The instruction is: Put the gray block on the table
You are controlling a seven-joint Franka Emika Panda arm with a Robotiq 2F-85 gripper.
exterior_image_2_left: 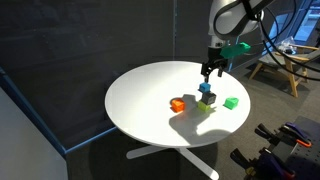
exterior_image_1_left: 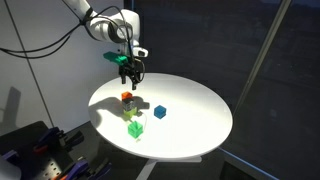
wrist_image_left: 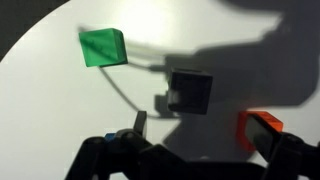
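The gray block [wrist_image_left: 190, 90] is a small dark cube near the middle of the wrist view, casting a shadow to its left. In both exterior views it [exterior_image_1_left: 135, 104] [exterior_image_2_left: 207, 98] seems to rest on top of the yellow-green cube [exterior_image_1_left: 132, 116] [exterior_image_2_left: 203, 107]. The orange cube [wrist_image_left: 260, 127] [exterior_image_1_left: 127, 97] [exterior_image_2_left: 177, 104] lies close beside them on the round white table [exterior_image_1_left: 195, 130] [exterior_image_2_left: 140, 95]. My gripper [wrist_image_left: 205, 140] [exterior_image_1_left: 130, 68] [exterior_image_2_left: 210, 68] hangs above the cubes, open and empty, with the gray block just ahead of its fingers.
A green cube [wrist_image_left: 102, 46] [exterior_image_1_left: 136, 129] [exterior_image_2_left: 231, 102] and a blue cube [exterior_image_1_left: 159, 112] [exterior_image_2_left: 205, 88] also lie on the table near the stack. Dark panels stand behind the table. Equipment stands on the floor [exterior_image_1_left: 40, 150].
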